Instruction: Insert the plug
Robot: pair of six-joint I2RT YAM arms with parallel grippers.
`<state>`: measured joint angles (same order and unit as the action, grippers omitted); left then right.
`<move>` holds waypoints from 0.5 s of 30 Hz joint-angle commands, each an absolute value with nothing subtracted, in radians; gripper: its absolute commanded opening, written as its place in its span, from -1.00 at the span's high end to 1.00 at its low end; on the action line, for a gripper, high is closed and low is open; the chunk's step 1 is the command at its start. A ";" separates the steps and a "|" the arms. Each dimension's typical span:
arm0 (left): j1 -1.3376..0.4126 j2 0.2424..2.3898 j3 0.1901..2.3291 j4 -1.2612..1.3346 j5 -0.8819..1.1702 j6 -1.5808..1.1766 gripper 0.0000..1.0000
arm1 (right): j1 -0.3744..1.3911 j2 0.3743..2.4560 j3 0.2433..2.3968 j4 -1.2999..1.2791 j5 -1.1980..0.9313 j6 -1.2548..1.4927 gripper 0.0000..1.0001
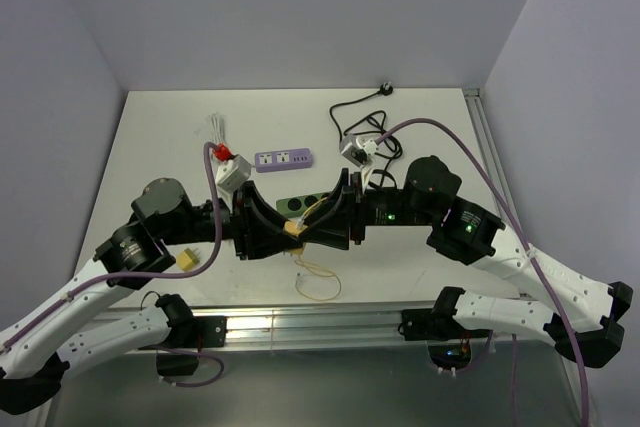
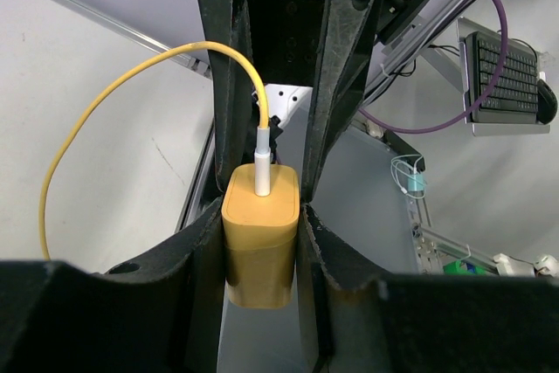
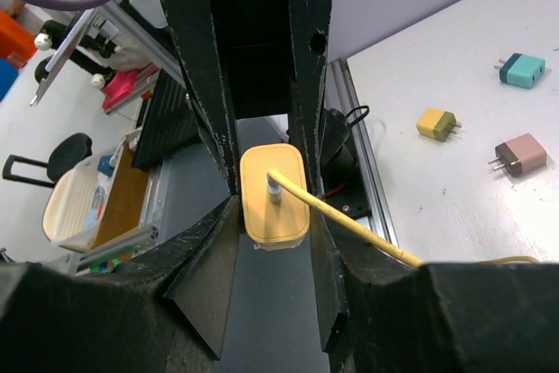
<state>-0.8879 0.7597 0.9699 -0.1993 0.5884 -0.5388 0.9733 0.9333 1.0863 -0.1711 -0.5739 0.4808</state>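
A yellow charger plug (image 2: 258, 242) with a white connector and a yellow cable (image 2: 105, 120) hangs between my two grippers above the table's near middle (image 1: 295, 230). My left gripper (image 2: 259, 255) is shut on the plug's sides. My right gripper (image 3: 274, 211) meets it head-on, its fingertips (image 3: 223, 216) against the same plug (image 3: 273, 194) at the cable end. The cable loops down to the table (image 1: 318, 282). A purple power strip (image 1: 283, 158) lies beyond the grippers. A dark power strip (image 1: 300, 200) lies just behind them, partly hidden.
A white cord (image 1: 358, 150) and a black cord (image 1: 350, 112) lie at the back. A small yellow plug (image 1: 190, 260) lies near the left. The right wrist view shows teal (image 3: 522, 69), yellow (image 3: 435, 122) and brown (image 3: 521, 155) plugs.
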 commanded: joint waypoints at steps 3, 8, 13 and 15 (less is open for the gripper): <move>-0.890 0.739 0.982 -0.097 0.598 -0.541 0.99 | 0.991 0.942 1.086 -0.161 -0.647 0.460 0.14; -0.890 0.742 0.991 -0.097 0.607 -0.538 0.99 | 0.994 0.953 1.086 -0.150 -0.693 0.454 0.43; -0.890 0.752 0.996 -0.097 0.612 -0.537 0.99 | 0.994 0.953 1.078 -0.138 -0.700 0.463 1.00; -0.890 0.750 0.997 -0.109 0.600 -0.531 0.81 | 0.994 0.937 1.063 -0.120 -0.677 0.469 1.00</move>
<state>-0.8909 0.7498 0.9699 -0.2012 0.6277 -0.5396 0.9756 0.9421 1.0859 -0.1509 -0.6388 0.4664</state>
